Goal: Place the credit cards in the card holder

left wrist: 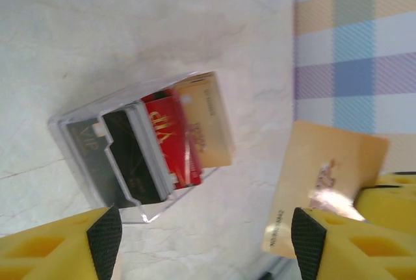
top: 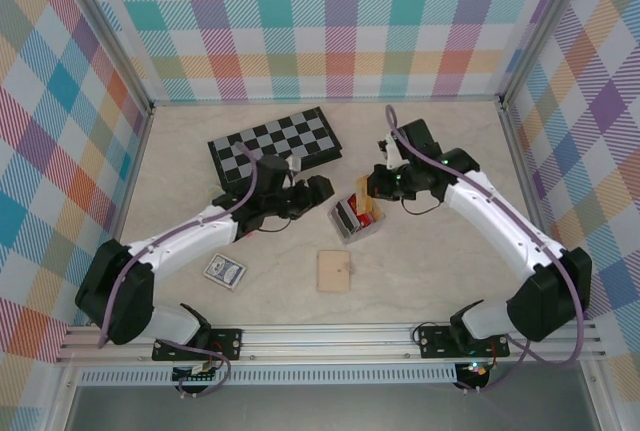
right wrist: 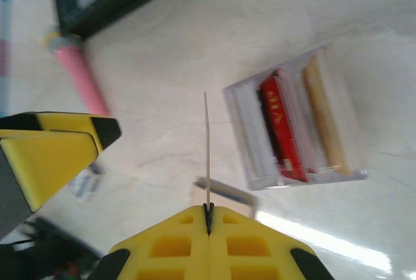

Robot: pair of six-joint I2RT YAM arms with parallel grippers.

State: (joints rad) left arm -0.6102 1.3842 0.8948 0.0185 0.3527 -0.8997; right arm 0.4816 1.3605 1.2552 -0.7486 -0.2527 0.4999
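A tan wallet (top: 335, 271) is seen nearest the bases, with the card holder (top: 356, 220) just beyond at 1 o'clock. A black card (left wrist: 130, 156), a red card (left wrist: 172, 140) and a pale gold card (left wrist: 208, 124) are stood in it, long axes running 11 to 5 in the left wrist view. The left gripper (top: 320, 189) is held with jaws wide and empty. A gold card (right wrist: 207, 156), edge-on and pointing to 12, is pinched by the right gripper (right wrist: 208, 214).

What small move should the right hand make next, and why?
Probably carry the gold card, pinched in the shut right hand, sideways until it hangs above the card holder. The card is apart from the holder, so lowering now would miss it.
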